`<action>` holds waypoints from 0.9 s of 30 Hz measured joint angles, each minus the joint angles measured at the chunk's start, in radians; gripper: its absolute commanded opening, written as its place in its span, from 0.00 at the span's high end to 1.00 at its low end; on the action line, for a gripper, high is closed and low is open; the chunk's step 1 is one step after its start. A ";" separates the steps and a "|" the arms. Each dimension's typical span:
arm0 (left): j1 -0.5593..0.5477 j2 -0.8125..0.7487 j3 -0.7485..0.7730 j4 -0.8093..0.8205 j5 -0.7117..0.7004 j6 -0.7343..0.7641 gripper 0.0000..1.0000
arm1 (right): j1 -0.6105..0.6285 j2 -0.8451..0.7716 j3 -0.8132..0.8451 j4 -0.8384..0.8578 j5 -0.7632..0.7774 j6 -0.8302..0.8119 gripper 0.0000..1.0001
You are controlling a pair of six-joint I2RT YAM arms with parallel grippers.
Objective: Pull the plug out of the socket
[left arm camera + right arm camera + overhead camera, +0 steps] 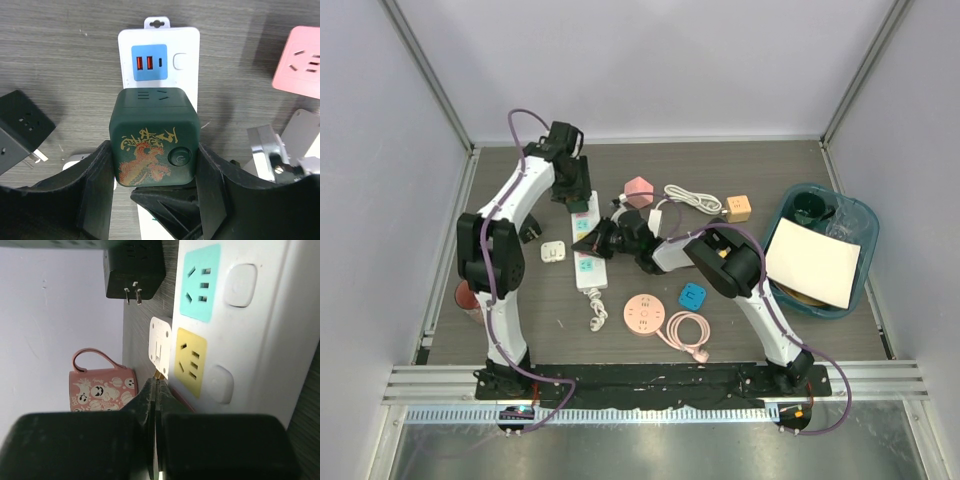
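A dark green cube plug with a gold and red dragon (152, 135) is in the air above the white power strip (185, 40), pulled off it. My left gripper (154, 150) is shut on the cube, one finger pressed on each side; in the top view it is at the strip's far end (570, 188). My right gripper (156, 384) is shut and empty, its tips at the edge of the strip (250, 340) beside the yellow socket (191, 362). In the top view it rests on the strip's middle (600, 238).
A black adapter (530, 230), a white adapter (553, 251) and a pink mug (468, 297) lie left of the strip (588, 270). A pink cube socket (639, 190), white cable (692, 197), tan cube (738, 207), blue cube (693, 295), round pink socket (644, 313) and teal bin (865, 250) lie to the right.
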 measured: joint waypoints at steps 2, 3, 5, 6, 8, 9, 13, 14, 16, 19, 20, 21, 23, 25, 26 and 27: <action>0.000 -0.016 0.011 -0.001 -0.003 0.001 1.00 | 0.000 0.000 -0.003 0.005 0.000 0.003 0.99; 0.000 -0.024 0.024 0.000 -0.003 0.001 1.00 | -0.001 0.000 -0.004 0.009 0.001 0.004 0.99; -0.001 -0.032 0.064 -0.001 -0.002 0.000 1.00 | -0.002 0.000 -0.008 0.016 0.000 0.007 0.99; -0.001 -0.034 0.084 0.000 -0.002 0.000 1.00 | -0.003 0.000 -0.009 0.019 0.000 0.009 0.99; -0.002 -0.038 0.115 0.000 -0.010 -0.001 1.00 | -0.003 0.000 -0.010 0.019 0.000 0.010 0.99; -0.002 -0.039 0.121 0.000 -0.017 -0.002 1.00 | -0.003 0.000 -0.011 0.022 0.000 0.010 0.99; 0.000 -0.047 0.122 -0.010 -0.076 -0.004 1.00 | -0.004 -0.001 -0.014 0.033 -0.004 0.008 0.99; 0.004 -0.047 0.122 -0.013 -0.085 -0.005 1.00 | -0.004 -0.003 -0.017 0.037 -0.008 0.006 0.99; 0.022 -0.047 0.121 -0.015 -0.089 -0.007 1.00 | -0.007 -0.013 -0.030 0.041 -0.012 0.002 0.96; 0.069 -0.047 0.119 -0.004 -0.073 -0.008 1.00 | -0.013 -0.039 -0.045 0.011 -0.021 -0.018 0.92; 0.087 -0.046 0.118 0.003 -0.070 -0.008 1.00 | -0.015 -0.047 -0.045 -0.008 -0.027 -0.033 0.91; 0.100 -0.046 0.118 0.010 -0.071 -0.007 1.00 | -0.017 -0.056 -0.044 -0.029 -0.035 -0.047 0.91; 0.129 -0.045 0.117 0.033 -0.080 -0.002 1.00 | -0.018 -0.080 -0.039 -0.084 -0.042 -0.079 0.90; 0.148 -0.037 0.117 0.058 -0.093 0.001 1.00 | -0.020 -0.116 -0.039 -0.160 -0.047 -0.118 0.88; 0.155 -0.029 0.118 0.067 -0.094 0.001 1.00 | -0.022 -0.132 -0.039 -0.182 -0.048 -0.133 0.87; 0.160 -0.016 0.121 0.072 -0.094 0.000 1.00 | -0.023 -0.152 -0.039 -0.209 -0.049 -0.151 0.87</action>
